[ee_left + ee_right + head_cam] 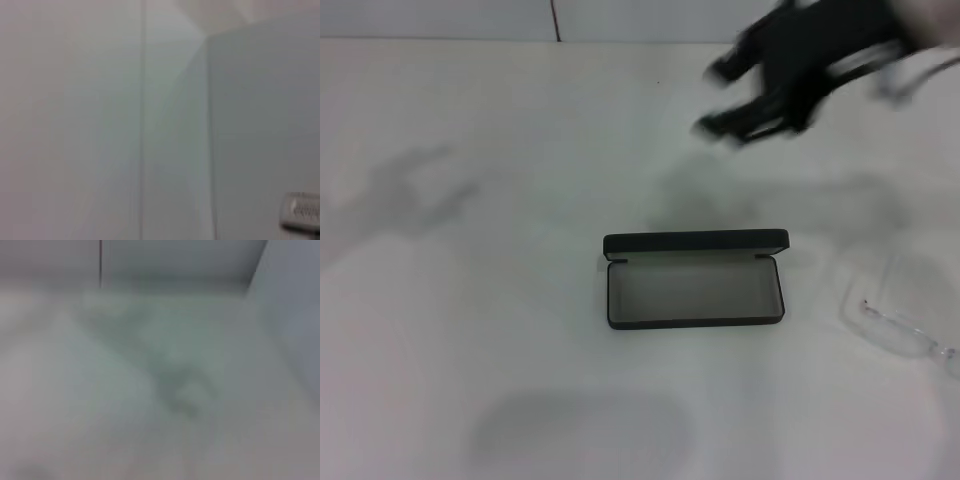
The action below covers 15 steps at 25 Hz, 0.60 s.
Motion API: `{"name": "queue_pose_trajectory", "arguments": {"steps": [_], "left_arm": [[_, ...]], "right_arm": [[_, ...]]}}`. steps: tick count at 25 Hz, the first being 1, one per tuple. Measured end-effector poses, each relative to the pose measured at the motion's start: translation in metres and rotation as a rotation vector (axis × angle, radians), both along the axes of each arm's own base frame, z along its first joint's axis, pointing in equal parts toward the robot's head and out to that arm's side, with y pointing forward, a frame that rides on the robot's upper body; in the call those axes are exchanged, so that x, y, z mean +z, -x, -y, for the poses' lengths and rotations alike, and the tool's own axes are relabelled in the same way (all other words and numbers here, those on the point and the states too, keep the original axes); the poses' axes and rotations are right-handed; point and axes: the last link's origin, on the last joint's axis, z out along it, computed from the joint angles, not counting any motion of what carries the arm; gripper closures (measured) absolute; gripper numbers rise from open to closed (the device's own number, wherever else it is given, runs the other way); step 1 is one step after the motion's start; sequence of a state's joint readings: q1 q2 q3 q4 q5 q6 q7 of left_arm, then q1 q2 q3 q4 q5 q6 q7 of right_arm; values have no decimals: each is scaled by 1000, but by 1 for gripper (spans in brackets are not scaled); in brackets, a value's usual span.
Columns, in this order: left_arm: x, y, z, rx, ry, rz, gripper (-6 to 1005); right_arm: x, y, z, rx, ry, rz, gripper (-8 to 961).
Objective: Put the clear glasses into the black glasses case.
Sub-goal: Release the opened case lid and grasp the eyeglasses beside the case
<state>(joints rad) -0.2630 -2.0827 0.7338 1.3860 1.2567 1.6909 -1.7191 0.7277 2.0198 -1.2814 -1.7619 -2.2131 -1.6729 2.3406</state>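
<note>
The black glasses case (695, 243) lies open in the middle of the white table, its lid tipped back and its grey lining bare. The clear glasses (905, 328) rest on the table to the right of the case, near the head view's right edge, faint against the white surface. My right gripper (716, 99) hovers high above the table behind the case, to its right. It is blurred, its two dark fingers are spread apart, and it holds nothing. The left gripper is out of view. Neither wrist view shows the case or the glasses.
The white table (470, 300) runs back to a pale wall (440, 18). The left wrist view shows only wall panels and a small white fixture (302, 212). The right wrist view shows the blurred tabletop and a wall corner.
</note>
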Motion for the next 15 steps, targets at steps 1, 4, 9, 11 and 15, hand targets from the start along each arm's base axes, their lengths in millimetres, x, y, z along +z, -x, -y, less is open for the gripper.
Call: {"name": "queue_pose_trajectory", "arguments": {"steps": [1, 4, 9, 11, 15], "left_arm": [[-2, -5, 0, -33, 3, -2, 333], [-11, -18, -1, -110, 36, -22, 333], [-40, -43, -2, -233, 170, -93, 333], [-59, -58, -7, -278, 238, -160, 334], [-113, -81, -20, -334, 385, -425, 334]], "right_arm": [[13, -6, 4, 9, -13, -72, 429], [62, -43, 16, 34, -89, -335, 431], [103, -113, 17, -70, -218, -565, 434], [115, -144, 22, -130, -284, -614, 435], [130, -199, 41, -262, -392, -682, 435]]}}
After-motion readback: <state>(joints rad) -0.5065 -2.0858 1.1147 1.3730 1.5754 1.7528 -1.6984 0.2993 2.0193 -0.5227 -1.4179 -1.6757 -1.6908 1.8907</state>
